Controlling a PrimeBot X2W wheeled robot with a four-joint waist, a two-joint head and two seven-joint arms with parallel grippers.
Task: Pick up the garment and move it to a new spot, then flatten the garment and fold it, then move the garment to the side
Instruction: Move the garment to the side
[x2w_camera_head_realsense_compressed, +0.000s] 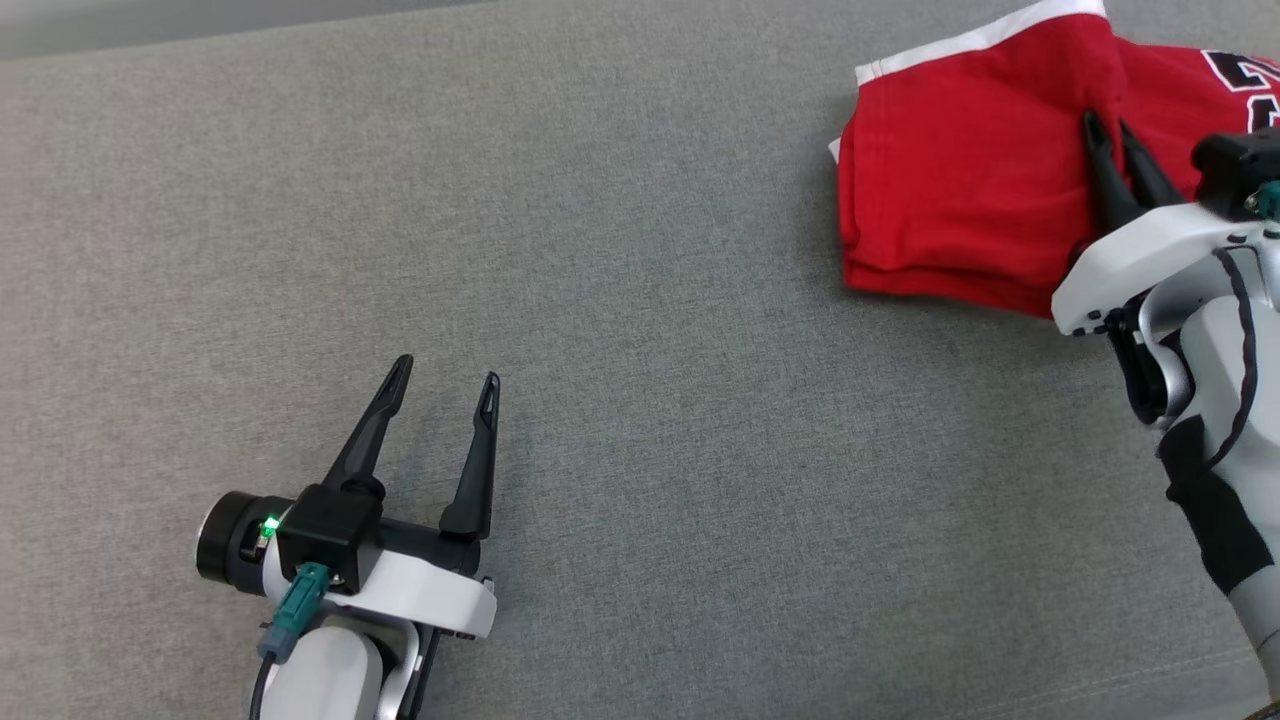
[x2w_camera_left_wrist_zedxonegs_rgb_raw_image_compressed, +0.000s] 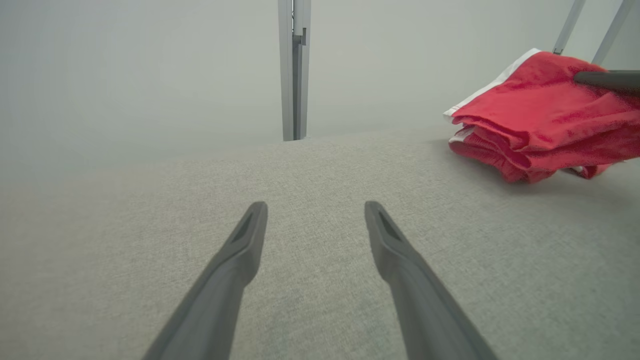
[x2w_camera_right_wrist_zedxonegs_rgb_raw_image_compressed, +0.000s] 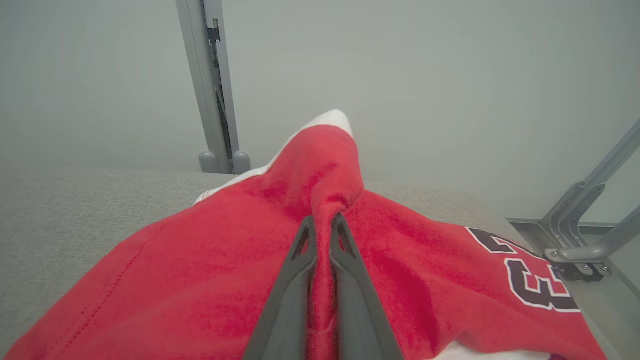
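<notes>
The garment (x2w_camera_head_realsense_compressed: 960, 180) is red with white trim and black numerals, lying folded in layers at the far right of the grey cloth surface. My right gripper (x2w_camera_head_realsense_compressed: 1112, 130) is shut on a pinched ridge of the garment (x2w_camera_right_wrist_zedxonegs_rgb_raw_image_compressed: 225, 265), the fabric rising between its fingers (x2w_camera_right_wrist_zedxonegs_rgb_raw_image_compressed: 295, 280). Well to the left and nearer the front, my left gripper (x2w_camera_head_realsense_compressed: 445, 375) stands open over bare cloth, nothing between its fingers (x2w_camera_left_wrist_zedxonegs_rgb_raw_image_compressed: 240, 255). From the left wrist view the garment (x2w_camera_left_wrist_zedxonegs_rgb_raw_image_compressed: 540, 120) sits up at the right with a dark finger of the other gripper on top.
The grey cloth surface (x2w_camera_head_realsense_compressed: 640, 400) spreads wide between the two arms. A metal post (x2w_camera_left_wrist_zedxonegs_rgb_raw_image_compressed: 294, 70) stands beyond its far edge, and a metal bracket (x2w_camera_right_wrist_zedxonegs_rgb_raw_image_compressed: 585, 235) sits at the right end near the garment.
</notes>
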